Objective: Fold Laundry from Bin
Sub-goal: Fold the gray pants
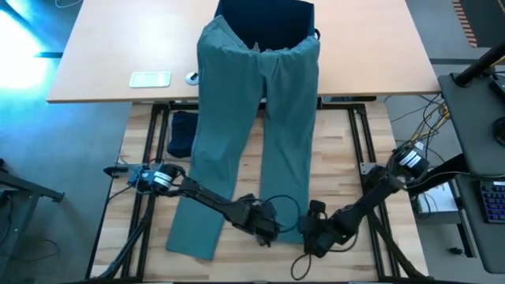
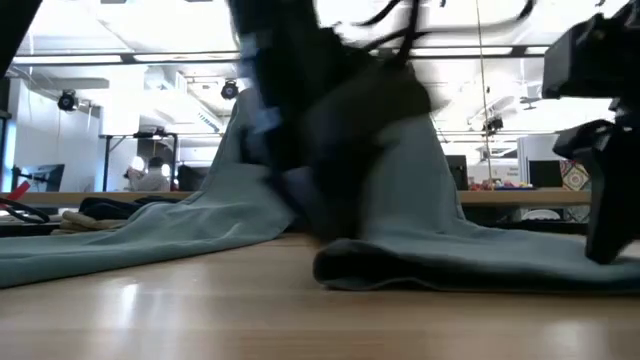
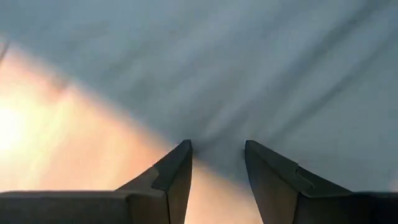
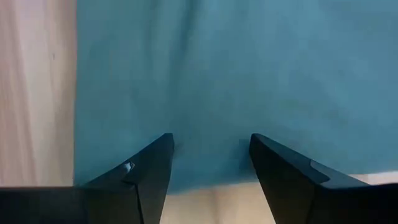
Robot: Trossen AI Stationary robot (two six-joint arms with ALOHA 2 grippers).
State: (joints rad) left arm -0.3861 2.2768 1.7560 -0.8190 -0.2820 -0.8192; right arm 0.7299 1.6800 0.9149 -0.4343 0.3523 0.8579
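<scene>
The laundry in view is mainly large teal-green trousers (image 1: 252, 134). Their waist hangs out of the navy bin (image 1: 264, 17) at the far edge and both legs run toward the near edge. My left gripper (image 1: 264, 227) (image 3: 214, 158) points steeply down, open, at the side edge of the right-hand leg close to its hem. My right gripper (image 1: 316, 233) (image 4: 211, 152) is open over that leg's hem (image 4: 211, 180). A navy garment (image 1: 181, 132) lies on the table left of the trousers. My left gripper's fingertips (image 3: 181, 152) come from above at the leg's side edge (image 3: 205, 140), where creases in the cloth run together; whether they touch it I cannot tell. My right gripper's fingertips (image 4: 163, 146) stand apart over the hem, and I cannot tell whether they touch the cloth.
A small white flat device (image 1: 150, 79) and a small round object (image 1: 192, 77) lie on the far desk, left of the bin. Bare wooden table shows on both sides of the trouser legs (image 1: 347, 150). In the low view the hem (image 2: 345, 268) lies bunched on the table.
</scene>
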